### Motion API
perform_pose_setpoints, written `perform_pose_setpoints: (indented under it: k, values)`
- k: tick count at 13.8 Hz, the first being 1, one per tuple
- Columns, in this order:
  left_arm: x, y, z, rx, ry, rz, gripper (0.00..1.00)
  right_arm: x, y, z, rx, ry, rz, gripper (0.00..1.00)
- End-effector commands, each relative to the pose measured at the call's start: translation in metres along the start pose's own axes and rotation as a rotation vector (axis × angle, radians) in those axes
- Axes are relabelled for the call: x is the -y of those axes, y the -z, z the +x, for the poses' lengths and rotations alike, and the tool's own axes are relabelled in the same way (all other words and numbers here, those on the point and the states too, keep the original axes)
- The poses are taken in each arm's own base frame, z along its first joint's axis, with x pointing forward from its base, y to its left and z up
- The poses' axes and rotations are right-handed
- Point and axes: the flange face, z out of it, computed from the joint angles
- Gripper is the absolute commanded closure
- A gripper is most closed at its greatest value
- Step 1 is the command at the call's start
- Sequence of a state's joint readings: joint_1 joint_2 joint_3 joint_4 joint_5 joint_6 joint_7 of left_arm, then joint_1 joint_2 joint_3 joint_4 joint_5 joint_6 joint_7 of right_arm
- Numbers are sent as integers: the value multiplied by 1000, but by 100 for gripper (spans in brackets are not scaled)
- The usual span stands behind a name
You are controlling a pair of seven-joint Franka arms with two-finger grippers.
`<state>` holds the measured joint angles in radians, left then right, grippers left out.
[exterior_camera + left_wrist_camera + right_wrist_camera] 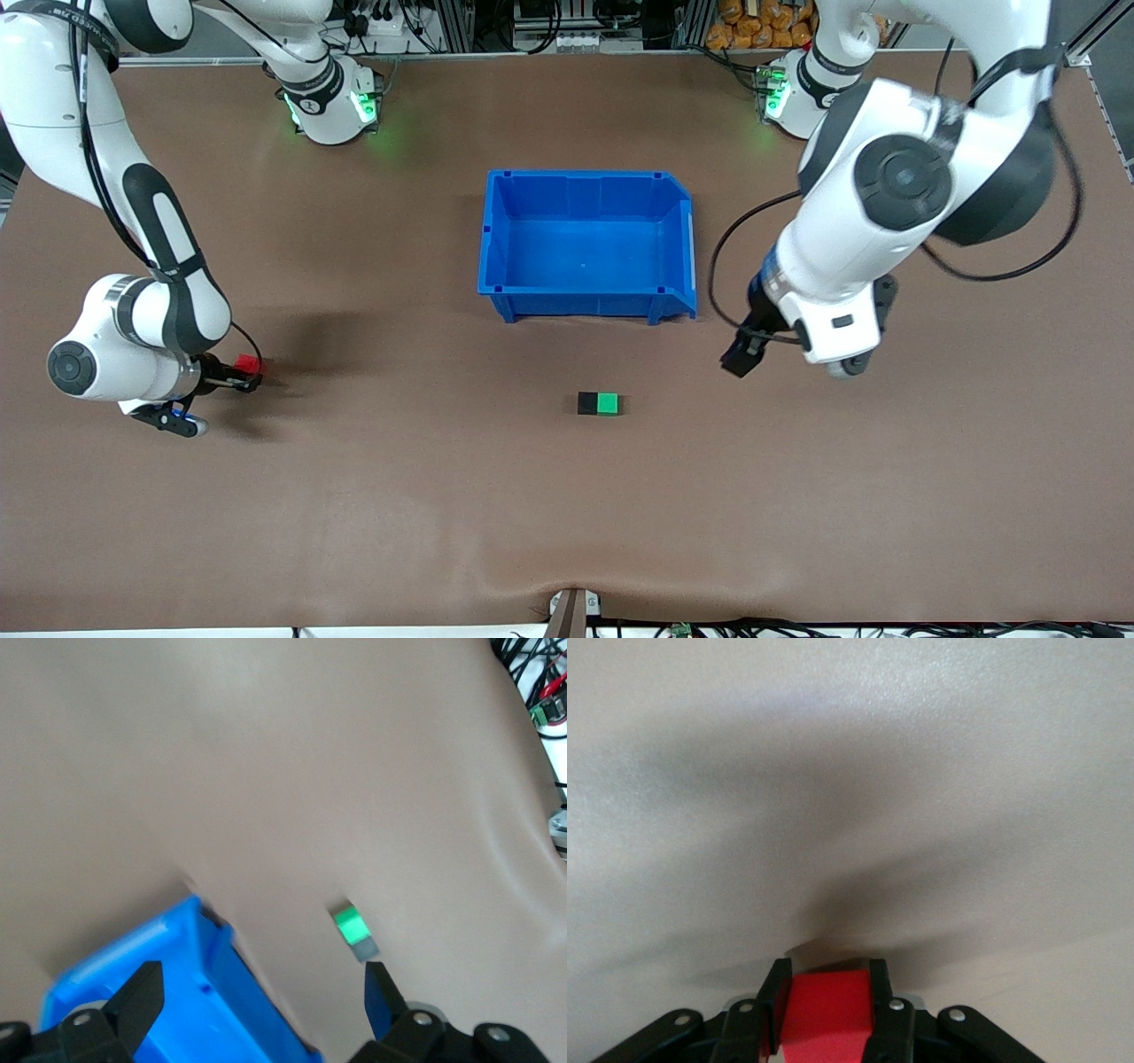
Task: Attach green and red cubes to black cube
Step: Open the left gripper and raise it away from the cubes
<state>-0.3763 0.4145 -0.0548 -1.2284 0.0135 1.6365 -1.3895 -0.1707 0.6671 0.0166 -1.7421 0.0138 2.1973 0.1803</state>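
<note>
Now | left claw [261,997] wide, empty | right claw [826,1010] clamps red cube [828,1014]

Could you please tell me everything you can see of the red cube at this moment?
The red cube is small, plain, bright red and solid-looking, with smooth faces and no markings. It is clamped between the two black fingers of the right gripper, which is shut on it, over bare brown table toward the right arm's end. Only the fingers touch it. It is well apart from the joined black cube and green cube, so it is not yet attached.
</note>
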Motion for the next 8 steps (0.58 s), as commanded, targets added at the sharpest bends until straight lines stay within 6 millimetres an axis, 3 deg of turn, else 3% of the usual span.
perform_pose_setpoints:
  k: [1, 5, 8]
  values:
    - [35, 27, 29, -16, -85, 47, 0, 11, 7, -1, -7, -64, 10, 100]
    - [83, 74, 71, -6, -272, 63, 0, 17, 10, 0, -9, -126, 31, 100]
    - [116, 93, 94, 11, -425, 95, 0, 35, 16, -3, 12, -209, 58, 100]
